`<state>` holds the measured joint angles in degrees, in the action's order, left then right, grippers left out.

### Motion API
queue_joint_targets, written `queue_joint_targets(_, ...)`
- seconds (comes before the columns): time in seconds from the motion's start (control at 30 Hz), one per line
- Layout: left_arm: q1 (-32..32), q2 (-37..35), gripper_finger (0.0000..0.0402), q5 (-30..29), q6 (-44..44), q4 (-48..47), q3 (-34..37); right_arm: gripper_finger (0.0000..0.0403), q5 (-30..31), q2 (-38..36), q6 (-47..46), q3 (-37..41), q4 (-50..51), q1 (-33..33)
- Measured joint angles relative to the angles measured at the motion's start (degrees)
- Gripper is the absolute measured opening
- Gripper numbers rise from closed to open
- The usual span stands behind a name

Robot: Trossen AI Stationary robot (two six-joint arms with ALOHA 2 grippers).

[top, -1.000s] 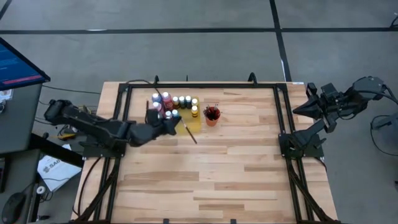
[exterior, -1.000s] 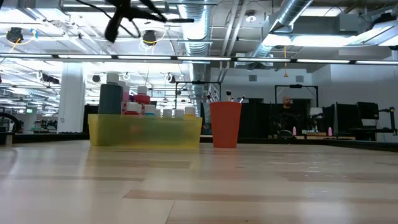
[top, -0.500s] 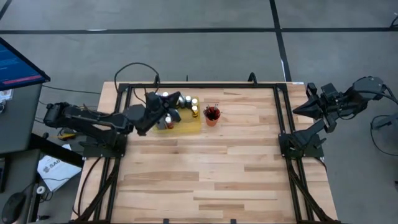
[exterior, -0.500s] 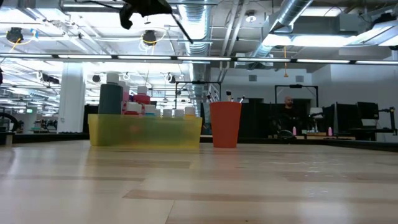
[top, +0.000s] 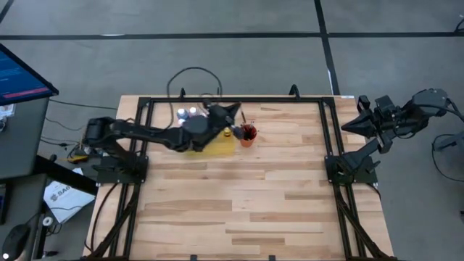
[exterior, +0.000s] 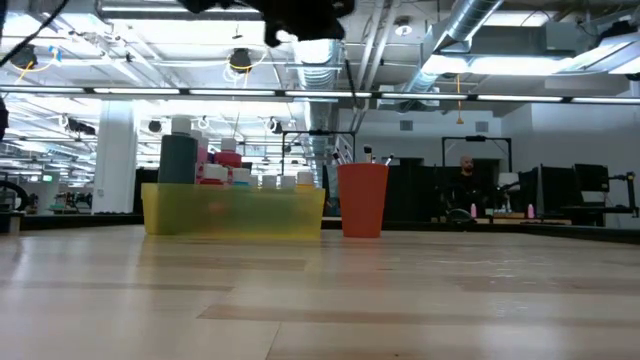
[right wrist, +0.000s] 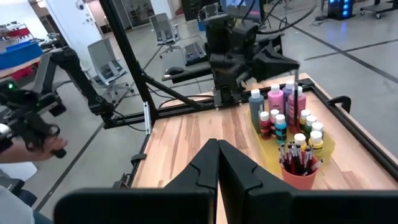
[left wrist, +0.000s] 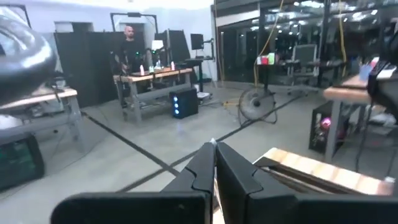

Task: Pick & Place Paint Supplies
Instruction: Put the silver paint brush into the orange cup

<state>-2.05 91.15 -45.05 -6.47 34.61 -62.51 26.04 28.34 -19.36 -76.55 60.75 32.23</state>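
The left gripper (top: 230, 111) hangs closed above the bottles (top: 187, 113), pinching a thin brush (right wrist: 295, 83), at about 11 o'clock on the table (top: 239, 203). The bottles stand on the yellow mat (top: 221, 145), with the brush-filled cup (top: 247, 135) just beside it at 3 o'clock. The right gripper (right wrist: 218, 149) waits closed and empty past the table's 2 o'clock corner.

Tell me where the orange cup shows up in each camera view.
High view: cup near the table's far edge, right of the yellow tray.
Low view: cup centre, right of the tray.
Left wrist view: not in it.
Right wrist view: cup lower right, beside the tray.
Shared landmark: the tray.
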Motion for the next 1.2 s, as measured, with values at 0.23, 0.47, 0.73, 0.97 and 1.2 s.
queue_joint_targets(0.23, -1.1, 7.3, 0.0000, 1.0, 0.8, 0.0, -3.1, 0.0001, 0.0, 0.0, -1.7, 0.0, 0.0, 0.0)
queue_joint_targets(0.47, -1.0, 12.8, 0.0000, 4.0, 2.6, 0.1, -3.1, 0.0001, 1.1, 0.0, -2.4, 0.0, 0.0, 0.0)
queue_joint_targets(0.73, -1.1, 17.5, 0.0000, 4.0, 2.6, 0.3, -3.1, 0.0001, 2.6, 0.0, -3.3, 0.0, 0.0, 0.0)
queue_joint_targets(0.97, -1.3, 19.4, 0.0011, 4.0, 2.9, 0.1, -3.1, 0.0001, 2.6, 0.0, -3.4, 0.0, 0.0, 0.0)
queue_joint_targets(1.2, -0.9, 17.9, 0.0069, 5.1, 0.9, 0.0, -2.9, 0.0011, 4.4, 0.0, -3.0, 0.0, 0.3, -0.1)
